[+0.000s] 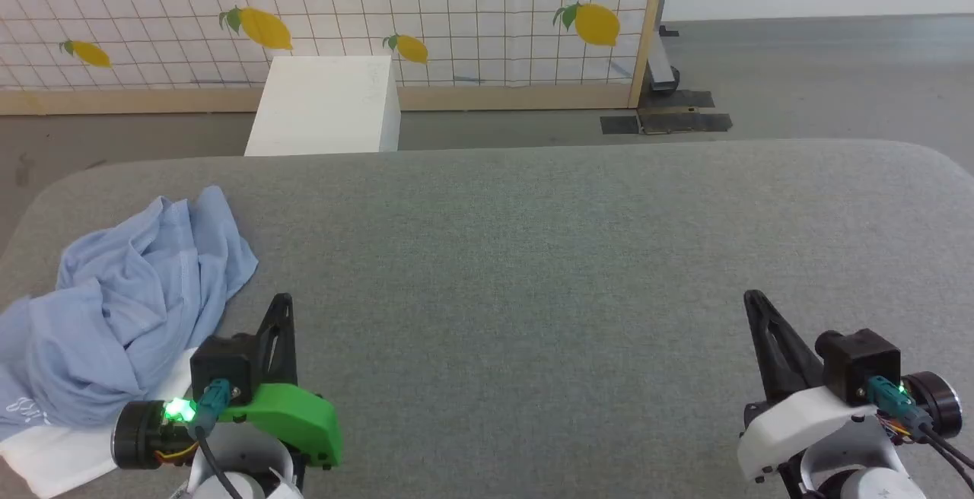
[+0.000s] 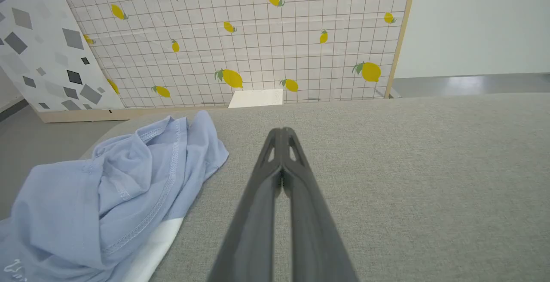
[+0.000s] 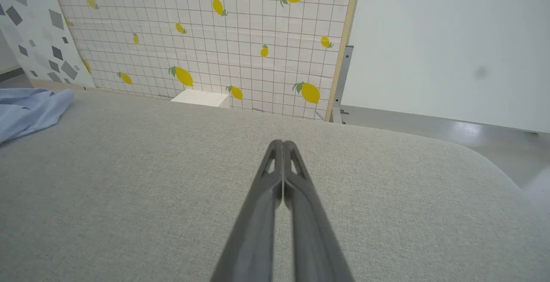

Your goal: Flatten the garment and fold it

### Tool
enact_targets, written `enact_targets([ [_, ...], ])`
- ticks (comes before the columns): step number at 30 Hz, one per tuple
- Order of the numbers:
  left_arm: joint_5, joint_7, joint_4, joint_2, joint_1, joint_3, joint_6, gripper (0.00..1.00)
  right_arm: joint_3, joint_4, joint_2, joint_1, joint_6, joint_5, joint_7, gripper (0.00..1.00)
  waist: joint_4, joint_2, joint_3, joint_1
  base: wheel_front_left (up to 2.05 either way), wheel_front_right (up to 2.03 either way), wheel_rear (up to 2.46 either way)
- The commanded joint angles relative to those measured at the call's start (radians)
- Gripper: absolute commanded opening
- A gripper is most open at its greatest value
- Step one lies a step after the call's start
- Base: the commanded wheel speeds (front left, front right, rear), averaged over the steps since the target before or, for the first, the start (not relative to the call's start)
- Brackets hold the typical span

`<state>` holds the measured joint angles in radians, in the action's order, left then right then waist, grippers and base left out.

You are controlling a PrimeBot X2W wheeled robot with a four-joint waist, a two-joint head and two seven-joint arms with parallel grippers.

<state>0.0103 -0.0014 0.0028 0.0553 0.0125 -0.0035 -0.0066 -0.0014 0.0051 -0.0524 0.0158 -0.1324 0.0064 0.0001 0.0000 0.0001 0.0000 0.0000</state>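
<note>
My left hand and right hand are far apart, each shut, empty; next I'd open and grab the crumpled garment

I see bright, even light in every view, with barely a shadow on the table. A pale glare sits on the floor. Wrist views bow at the edges; fingers blur near the lens.
</note>
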Motion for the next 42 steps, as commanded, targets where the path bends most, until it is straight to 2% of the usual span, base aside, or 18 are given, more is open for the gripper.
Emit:
enact_targets([
  [1,-0.010,0.001,-0.003,-0.005,-0.013,0.004,0.007,0.00,0.001,-0.005,0.002,-0.016,0.002,-0.006,0.000,0.00,0.000,-0.0001,0.000,0.0000,0.00,0.00,0.00],
  [28,-0.010,0.001,-0.003,-0.005,-0.013,0.004,0.007,0.00,0.001,-0.005,0.002,-0.016,0.002,-0.006,0.000,0.00,0.000,-0.0001,0.000,0.0000,0.00,0.00,0.00],
  [29,0.000,0.000,0.000,0.000,0.000,0.000,0.000,1.00,0.000,0.000,0.000,0.000,0.000,0.000,0.000,1.00,0.000,-0.0001,0.000,0.0000,0.00,0.00,0.00],
  [30,0.000,0.000,0.000,0.000,0.000,-0.001,0.000,0.00,0.000,0.000,0.000,0.000,0.000,0.001,0.000,0.00,0.000,-0.0001,0.000,0.0000,0.00,0.00,0.00],
  [31,0.001,0.000,0.000,0.000,0.000,-0.002,0.000,1.00,0.000,0.001,0.000,0.000,0.000,0.000,0.000,1.00,0.000,-0.0001,0.000,0.0000,0.00,0.00,0.00],
  [42,0.015,-0.016,0.018,0.000,0.004,-0.017,0.009,1.00,-0.001,0.006,0.000,0.002,0.000,0.009,-0.011,1.00,0.005,-0.0001,-0.006,0.0000,0.00,0.00,0.00],
])
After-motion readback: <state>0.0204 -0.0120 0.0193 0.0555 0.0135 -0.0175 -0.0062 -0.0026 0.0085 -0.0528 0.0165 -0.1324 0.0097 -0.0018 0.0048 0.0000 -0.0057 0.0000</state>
